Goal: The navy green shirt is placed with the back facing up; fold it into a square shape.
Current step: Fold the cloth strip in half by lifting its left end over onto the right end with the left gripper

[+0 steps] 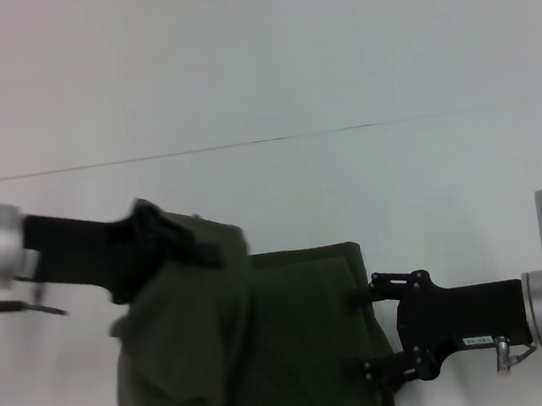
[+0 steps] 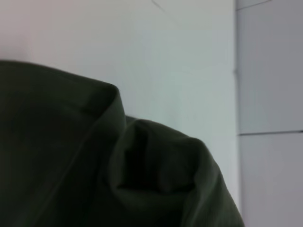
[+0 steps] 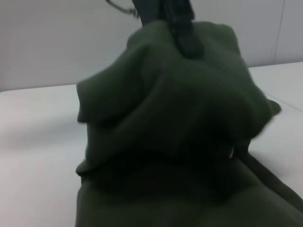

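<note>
Dark olive-green soft cotton, the navy green shirt (image 1: pixel 272 354) lies on the pale white table (image 1: pixel 331 53) near the robot, its left side lifted in a loose hump. At its right edge the right gripper (image 1: pixel 368 332) has its jaws spread wide, released, the fingertips touching the hem. Farther back, the left gripper (image 1: pixel 191 246) is clenched on a raised bunch of fabric. To fold well, I judge it should carry that flap across level, keeping the edge taut and aligned.

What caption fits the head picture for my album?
Left gripper lifts one side of the green shirt; right gripper waits open at its other edge.
</note>
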Tool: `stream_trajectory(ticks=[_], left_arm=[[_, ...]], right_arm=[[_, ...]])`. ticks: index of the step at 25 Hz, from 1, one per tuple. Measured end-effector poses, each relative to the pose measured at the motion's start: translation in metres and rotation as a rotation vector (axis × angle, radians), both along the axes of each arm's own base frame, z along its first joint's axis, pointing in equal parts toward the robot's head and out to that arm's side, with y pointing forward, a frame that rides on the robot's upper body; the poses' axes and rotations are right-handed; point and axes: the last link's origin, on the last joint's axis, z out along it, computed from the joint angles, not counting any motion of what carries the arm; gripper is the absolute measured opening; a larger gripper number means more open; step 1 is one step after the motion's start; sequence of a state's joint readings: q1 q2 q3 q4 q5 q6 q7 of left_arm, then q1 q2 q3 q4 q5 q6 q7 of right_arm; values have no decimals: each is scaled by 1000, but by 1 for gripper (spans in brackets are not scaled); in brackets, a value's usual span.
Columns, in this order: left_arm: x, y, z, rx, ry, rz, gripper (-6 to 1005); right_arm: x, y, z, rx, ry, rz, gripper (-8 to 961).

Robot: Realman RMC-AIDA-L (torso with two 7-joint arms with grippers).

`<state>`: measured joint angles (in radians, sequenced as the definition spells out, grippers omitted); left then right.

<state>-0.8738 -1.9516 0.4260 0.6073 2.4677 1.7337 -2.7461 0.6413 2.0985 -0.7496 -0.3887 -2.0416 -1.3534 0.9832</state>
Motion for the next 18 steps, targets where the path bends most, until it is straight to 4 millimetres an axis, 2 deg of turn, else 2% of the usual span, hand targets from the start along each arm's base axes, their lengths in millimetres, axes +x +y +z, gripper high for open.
stream_trajectory(ticks=[3,5,13,18], left_arm=[[-4,-3,-31,-3,-38,46,149],[-7,-6,-44,2,-41,57,149],[-23,-11,-60,74,-27,97,156],[-20,-13,-67,123,-69,39,181]], right_arm=[[2,-1,1,4,-1,-4,906],[2,-1,1,5,-1,-5,906],[2,-1,3,4,2,-1,905],[9,-4,11,18,5,-20,905]])
